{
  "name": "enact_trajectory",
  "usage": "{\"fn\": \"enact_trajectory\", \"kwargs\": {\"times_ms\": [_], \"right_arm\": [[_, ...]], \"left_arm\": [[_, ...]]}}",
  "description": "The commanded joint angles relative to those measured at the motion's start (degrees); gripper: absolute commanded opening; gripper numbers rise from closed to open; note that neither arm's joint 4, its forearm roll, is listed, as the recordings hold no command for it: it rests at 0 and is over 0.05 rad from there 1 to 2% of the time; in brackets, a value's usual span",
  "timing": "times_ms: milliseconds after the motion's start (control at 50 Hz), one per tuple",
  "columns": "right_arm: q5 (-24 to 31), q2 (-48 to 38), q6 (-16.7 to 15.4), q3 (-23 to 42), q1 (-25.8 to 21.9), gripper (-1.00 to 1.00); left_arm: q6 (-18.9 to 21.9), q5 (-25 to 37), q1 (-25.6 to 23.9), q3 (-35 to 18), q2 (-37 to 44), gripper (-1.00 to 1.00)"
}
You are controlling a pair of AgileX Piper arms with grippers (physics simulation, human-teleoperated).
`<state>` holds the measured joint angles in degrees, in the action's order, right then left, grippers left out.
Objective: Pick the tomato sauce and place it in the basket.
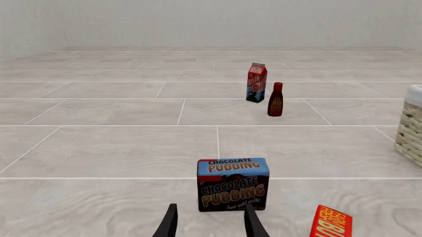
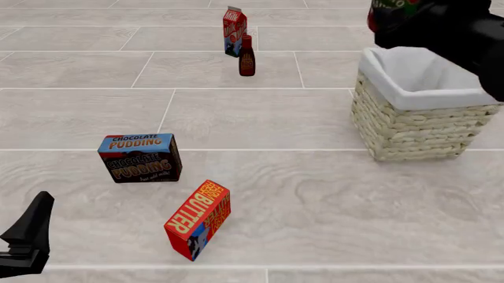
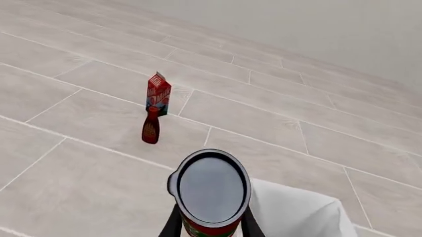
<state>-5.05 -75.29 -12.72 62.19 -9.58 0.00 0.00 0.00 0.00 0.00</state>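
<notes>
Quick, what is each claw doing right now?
Left gripper: open, holding nothing.
Right gripper: closed on the tomato sauce, above the basket.

The tomato sauce hangs above the basket's far left corner, pudding box well left.

Your front view looks down from above, left wrist view skims low, right looks out at a tilt, all share the milk carton far back.
</notes>
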Motion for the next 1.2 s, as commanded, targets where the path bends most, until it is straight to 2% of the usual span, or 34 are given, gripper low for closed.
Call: {"fn": "enact_trajectory", "kwargs": {"times_ms": [20,360,1200], "right_arm": [[0.78,-0.48,0.56,2.36,4.68,-1.0],[-0.52,-1.95,-1.95,2.81,9.11,-1.0],[-4.46,-8.67,-1.48,3.16,17.03,-1.0]], "left_arm": [[0.0,0.0,0.0,0.0,0.0,1.0],[0.0,0.0,0.0,0.0,0.0,1.0],[0.0,0.0,0.0,0.0,0.0,1.0]]}}
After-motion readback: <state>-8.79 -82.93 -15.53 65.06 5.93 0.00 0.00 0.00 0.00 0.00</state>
